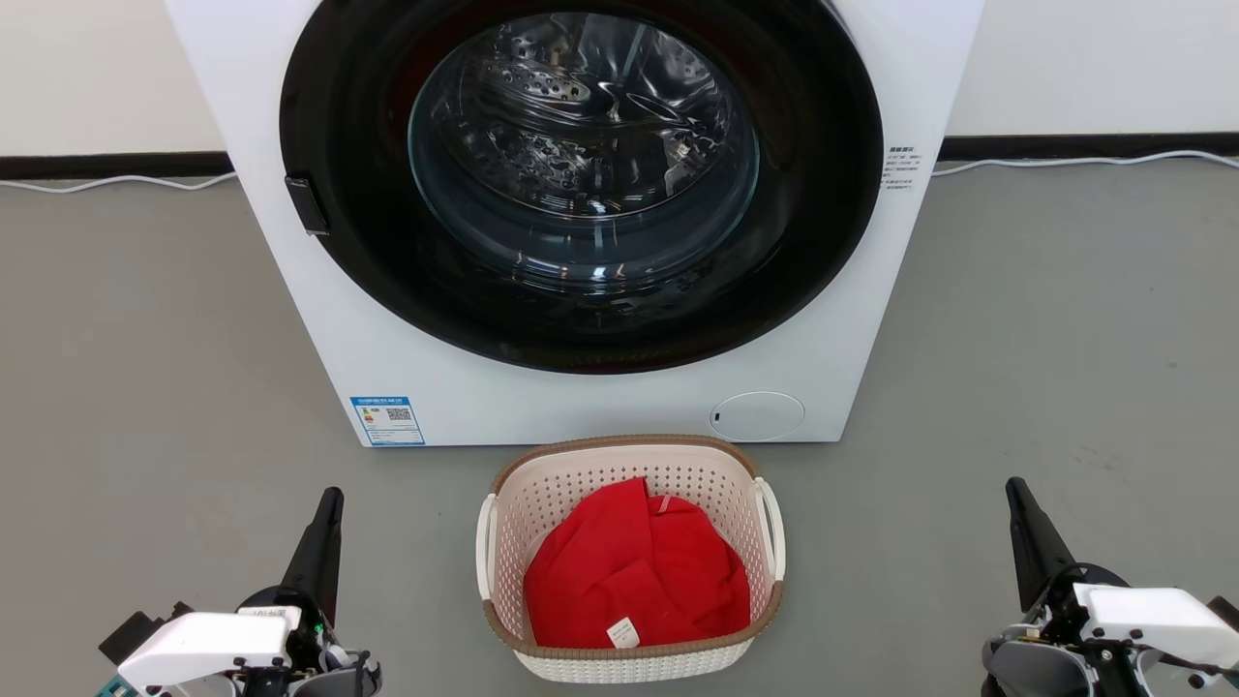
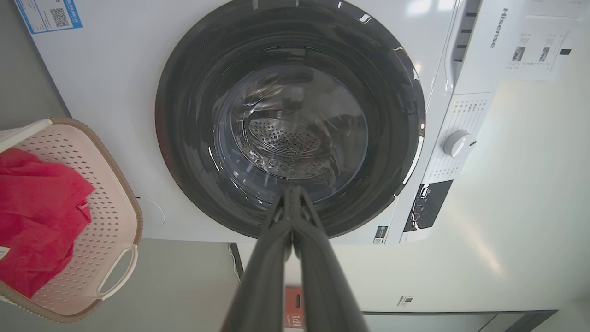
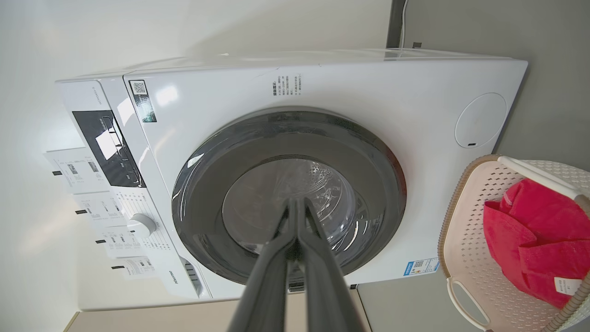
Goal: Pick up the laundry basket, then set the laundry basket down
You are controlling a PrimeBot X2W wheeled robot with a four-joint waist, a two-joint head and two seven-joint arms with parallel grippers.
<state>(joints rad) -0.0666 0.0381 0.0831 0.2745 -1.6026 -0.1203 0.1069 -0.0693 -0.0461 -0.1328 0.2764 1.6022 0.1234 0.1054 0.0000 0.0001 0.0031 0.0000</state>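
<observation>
The laundry basket (image 1: 629, 463) stands on the grey floor just in front of the washing machine, cream-white and perforated with a brown rim and a white loop handle on each side. Red cloth (image 1: 639, 571) lies inside it. The basket also shows at the left edge of the left wrist view (image 2: 113, 221) and at the right edge of the right wrist view (image 3: 465, 240). My left gripper (image 1: 331, 496) is shut, low and to the basket's left, well apart from it. My right gripper (image 1: 1014, 484) is shut too, far to the basket's right. Both hold nothing.
The white front-loading washing machine (image 1: 465, 387) stands right behind the basket, its dark round door (image 1: 581, 184) closed. A white cable (image 1: 1084, 162) runs along the wall base. Grey floor (image 1: 145, 387) spreads on both sides of the basket.
</observation>
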